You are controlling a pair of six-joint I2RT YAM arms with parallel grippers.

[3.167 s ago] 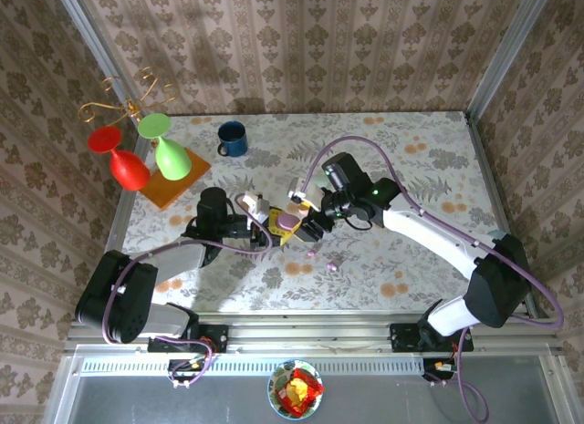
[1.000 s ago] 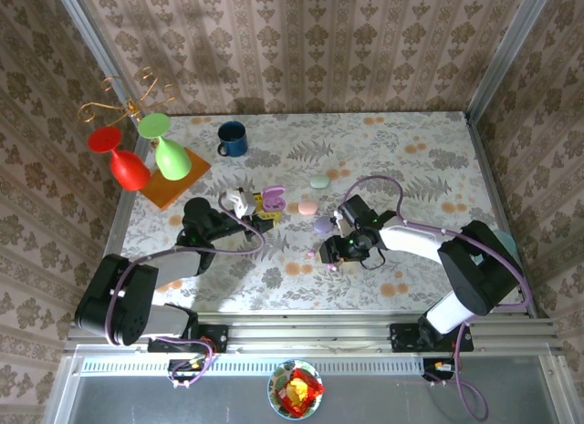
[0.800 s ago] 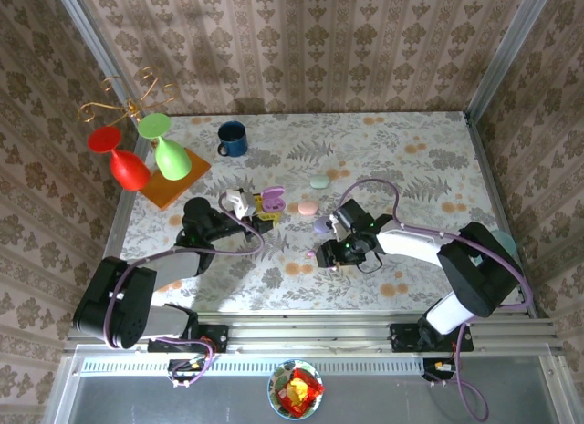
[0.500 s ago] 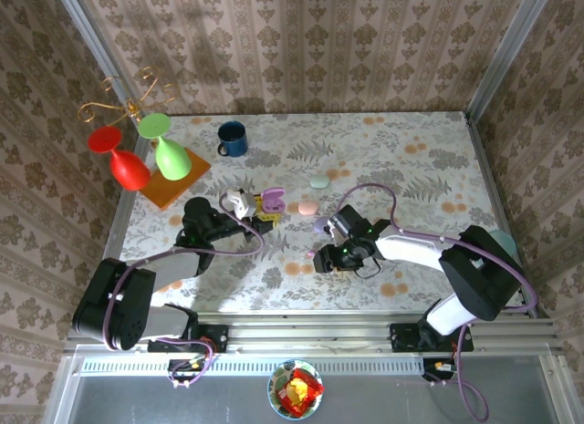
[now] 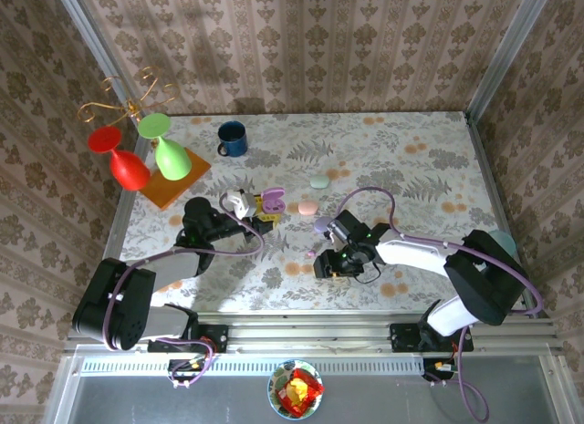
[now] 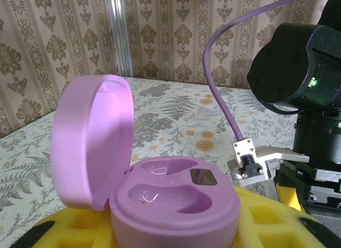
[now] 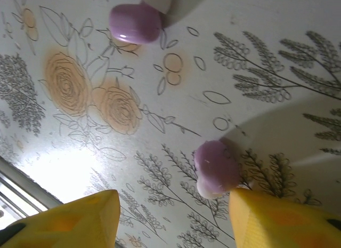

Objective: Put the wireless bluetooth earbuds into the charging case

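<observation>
Left tool is pressed together on the open lilac charging case, which sits upright between its yellow pads. The lid is hinged back to the left, and both moulded wells inside are bare. Right tool hangs low over the worktop with its jaws spread and nothing pinched between its two yellow fingertips.

The floral worktop takes up the middle of the top view. At its far left corner a wooden board carries a red goblet and a green goblet, side by side. A dark blue mug stands just to the right of the board.

Three closed egg-shaped cases lie near the centre: a pale green one farthest back, a pink one nearer and just beside the held case, and a purple one close against the right arm.

One purple earbud with a whitish tip lies on the worktop between the right tool's fingertips, close against the right-hand pad; whether they touch cannot be told. A second purple earbud lies farther off, well apart from both fingertips.
</observation>
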